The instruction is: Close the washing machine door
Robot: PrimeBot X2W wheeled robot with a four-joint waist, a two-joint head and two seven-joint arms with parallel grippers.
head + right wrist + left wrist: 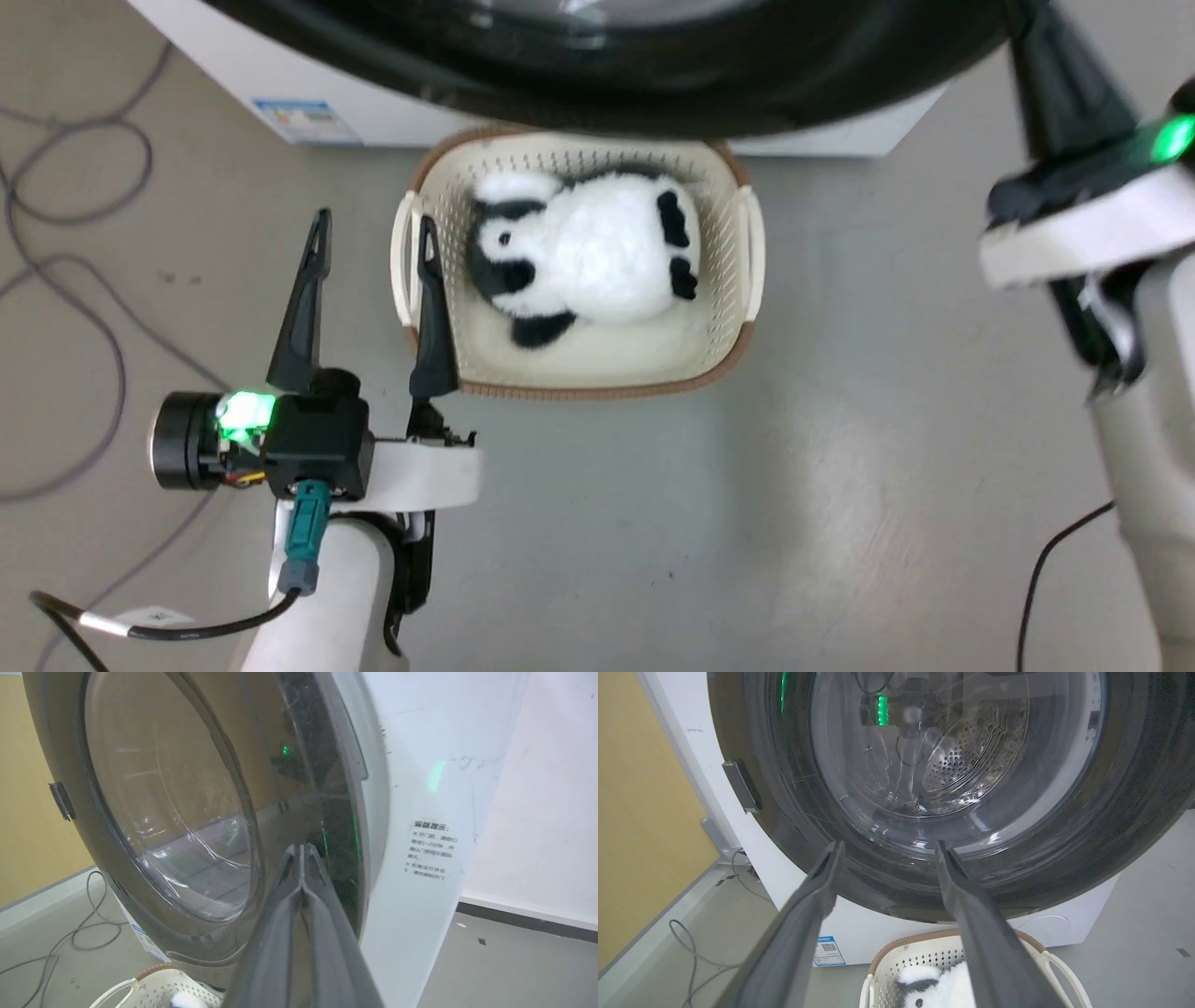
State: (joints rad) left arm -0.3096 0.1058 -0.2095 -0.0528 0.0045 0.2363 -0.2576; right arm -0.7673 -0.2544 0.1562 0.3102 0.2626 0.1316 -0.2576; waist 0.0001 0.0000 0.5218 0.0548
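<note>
The washing machine door (597, 65) is a glossy black-rimmed disc with a clear glass bowl. It spans the top of the head view and faces me in the left wrist view (1064, 858). A small latch tab (742, 786) juts from its left rim. The white washing machine (401, 117) sits behind it, with a blue sticker low on its front. My right gripper (302, 847) is shut, with its tips against the door's (154, 933) right rim beside the white front (420, 788); it reaches up at the head view's right (1032, 47). My left gripper (373, 233) hangs open and empty before the door's lower rim (889, 844).
A cream woven basket (738, 345) holding a panda plush (588, 252) stands on the grey floor directly below the door, just right of my left fingers. Grey cables (65, 187) trail on the floor at the left. A yellow wall (640, 812) runs left of the machine.
</note>
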